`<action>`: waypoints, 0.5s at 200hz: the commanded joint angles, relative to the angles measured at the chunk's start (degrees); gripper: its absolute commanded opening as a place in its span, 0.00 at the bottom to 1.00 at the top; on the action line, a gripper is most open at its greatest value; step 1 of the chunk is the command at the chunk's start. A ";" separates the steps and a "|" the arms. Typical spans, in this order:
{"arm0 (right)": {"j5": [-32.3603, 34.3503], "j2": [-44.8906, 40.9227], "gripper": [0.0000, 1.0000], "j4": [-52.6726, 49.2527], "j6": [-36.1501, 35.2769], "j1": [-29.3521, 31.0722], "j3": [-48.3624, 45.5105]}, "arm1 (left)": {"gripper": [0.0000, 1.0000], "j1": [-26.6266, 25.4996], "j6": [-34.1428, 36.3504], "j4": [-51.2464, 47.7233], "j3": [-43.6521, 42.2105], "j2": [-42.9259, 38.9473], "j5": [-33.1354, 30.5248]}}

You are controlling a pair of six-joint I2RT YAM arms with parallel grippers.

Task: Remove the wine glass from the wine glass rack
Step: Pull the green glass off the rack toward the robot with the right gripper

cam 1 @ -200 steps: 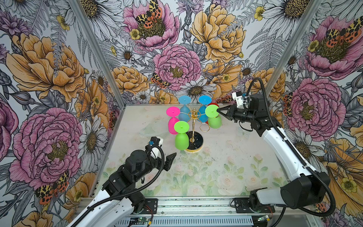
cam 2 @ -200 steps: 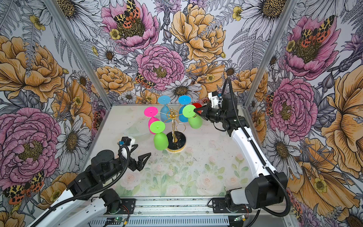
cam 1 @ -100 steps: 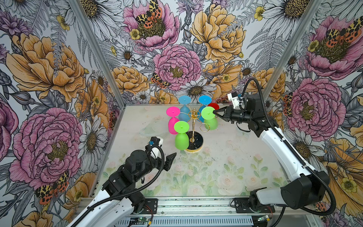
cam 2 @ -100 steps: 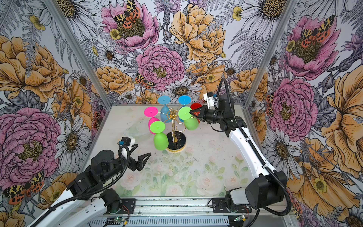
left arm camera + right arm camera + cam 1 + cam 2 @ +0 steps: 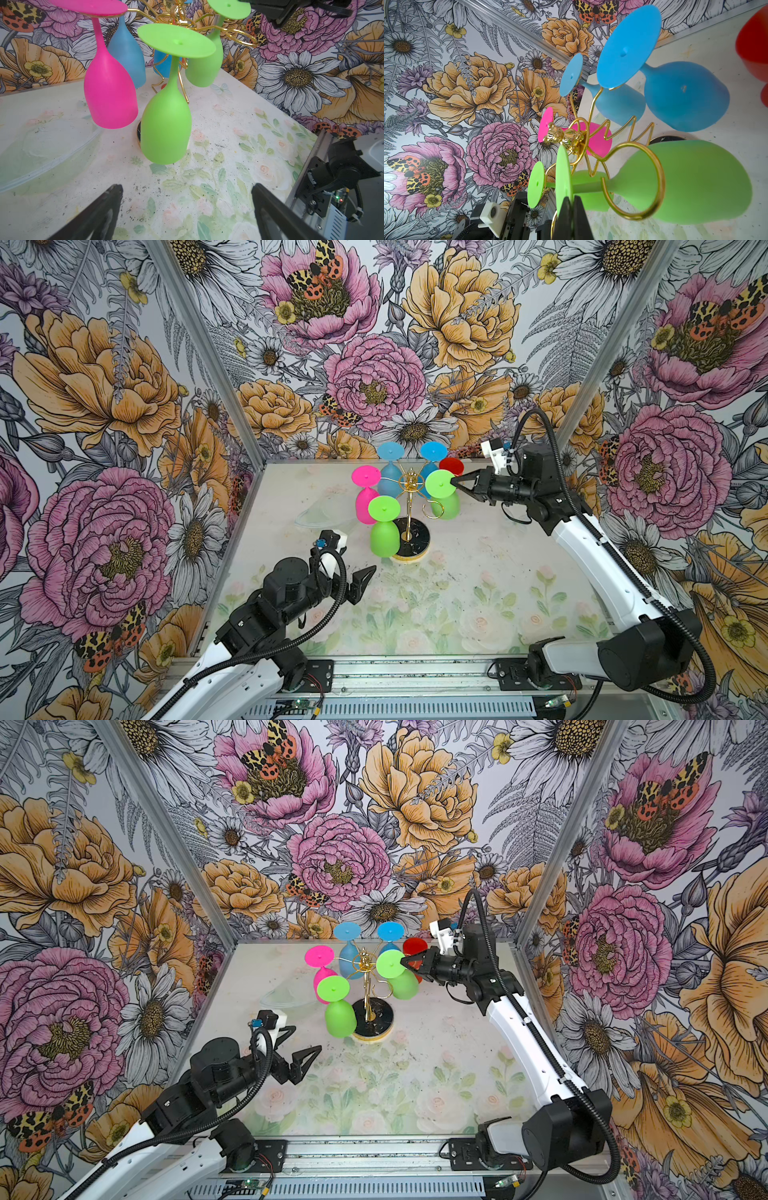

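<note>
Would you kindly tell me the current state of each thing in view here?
Rack, upright.
Pink glass, hanging inverted.
Blue glasses, both hanging inverted.
Front green glass, hanging inverted.
Right green glass, inverted, tilted, foot pinched by right gripper.
Red glass, off the rack, behind it.
Clear dish, empty, on table.
Left gripper, open, empty.
Right gripper, shut on right green glass.

Gleaming as polished gold metal wire on the wine glass rack (image 5: 410, 482), with a glossy black marbled base (image 5: 417, 540). Appearing matt, smooth and plastic-like on the wine glass (image 5: 439, 485). Showing scuffed print on the table (image 5: 478, 572).
</note>
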 commanded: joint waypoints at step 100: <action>-3.34 -8.61 0.00 1.04 -1.71 0.25 -6.21 | 0.99 0.53 -3.51 4.65 3.62 4.19 8.94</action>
